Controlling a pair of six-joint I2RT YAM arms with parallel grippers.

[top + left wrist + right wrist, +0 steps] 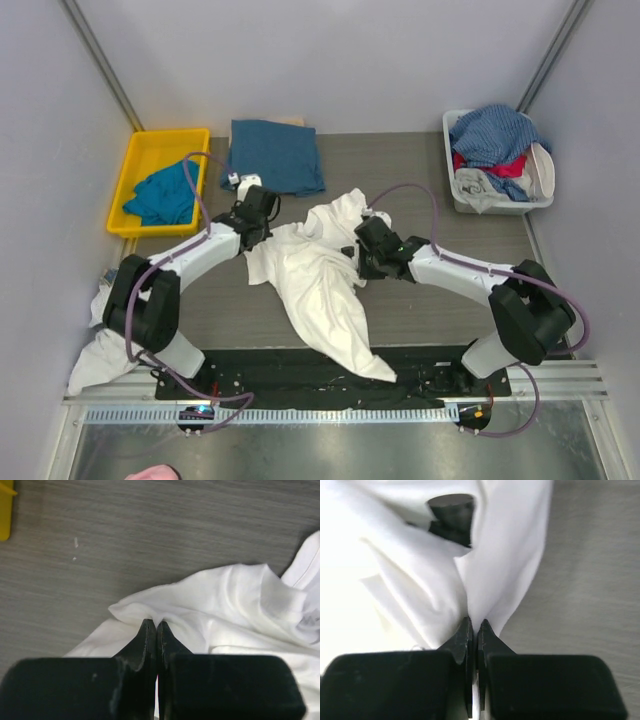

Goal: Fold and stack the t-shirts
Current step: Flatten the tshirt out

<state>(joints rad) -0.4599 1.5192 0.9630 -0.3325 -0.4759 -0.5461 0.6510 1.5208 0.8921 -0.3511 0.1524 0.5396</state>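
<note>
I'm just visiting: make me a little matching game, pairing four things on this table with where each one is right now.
Things:
1. white t-shirt
2. folded dark blue t-shirt
3. crumpled teal garment
4. heap of mixed clothes

Places:
A. in the white bin, far right
B. in the yellow tray, far left
C. flat at the table's far edge
D. mid-table, pinched by both the left gripper and the right gripper

Pairs: 1-D, 2-C, 3-B, 4-A
</note>
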